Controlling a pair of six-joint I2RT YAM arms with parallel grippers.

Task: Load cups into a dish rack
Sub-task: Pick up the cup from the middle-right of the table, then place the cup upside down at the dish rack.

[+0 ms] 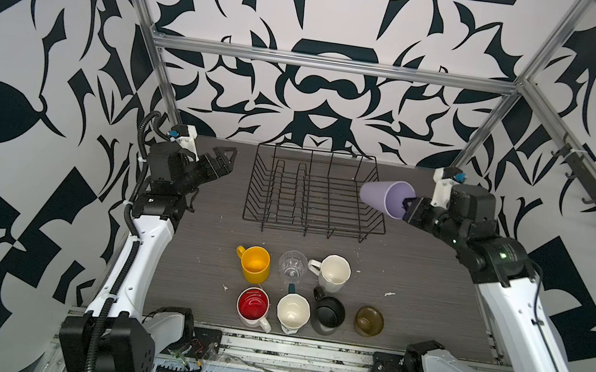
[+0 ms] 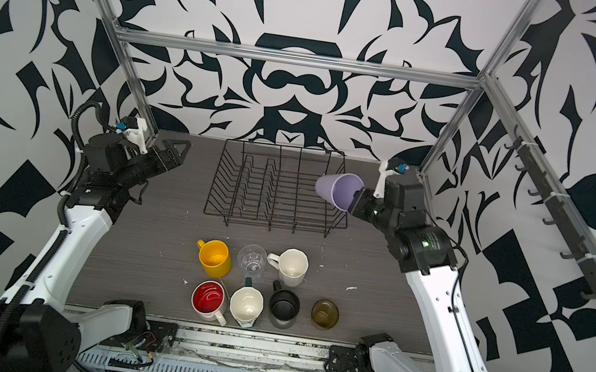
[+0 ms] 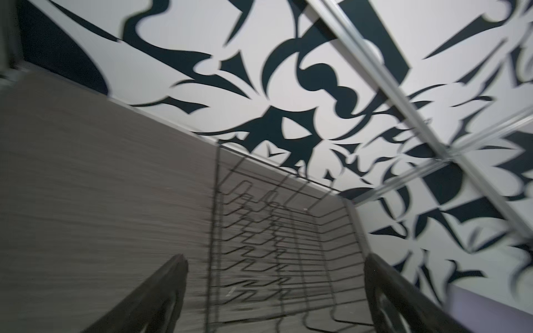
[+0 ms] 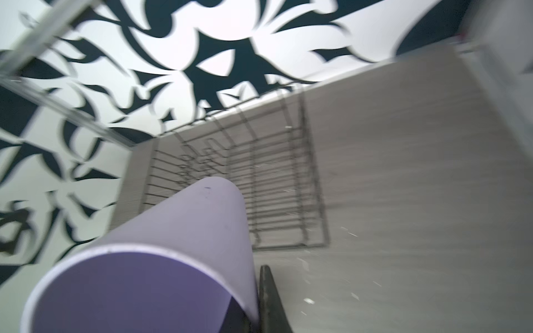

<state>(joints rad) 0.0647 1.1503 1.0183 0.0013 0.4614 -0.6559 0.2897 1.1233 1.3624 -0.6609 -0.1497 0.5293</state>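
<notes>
Past the cups (image 1: pixel 333 272) standing on the near tabletop (image 1: pixel 197 260), your right pincer (image 1: pixel 407 207) is clamped on the lilac tumbler (image 1: pixel 382 197) at its rim, holding it tipped sideways by the dish rack's (image 1: pixel 307 196) right edge. Turn it mouth-down, lower it onto the flat wires, then release. Your left pincer (image 1: pixel 221 164) hangs wide open and empty.

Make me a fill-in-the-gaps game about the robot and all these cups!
1. The right gripper holds the tumbler; the left gripper has its jaws ____.
2. ____ cups stand on the table.
3. Nothing is in the rack, so it is ____.
4. The only cup off the table is the ____.

Missing words: open; Seven; empty; tumbler.
</notes>
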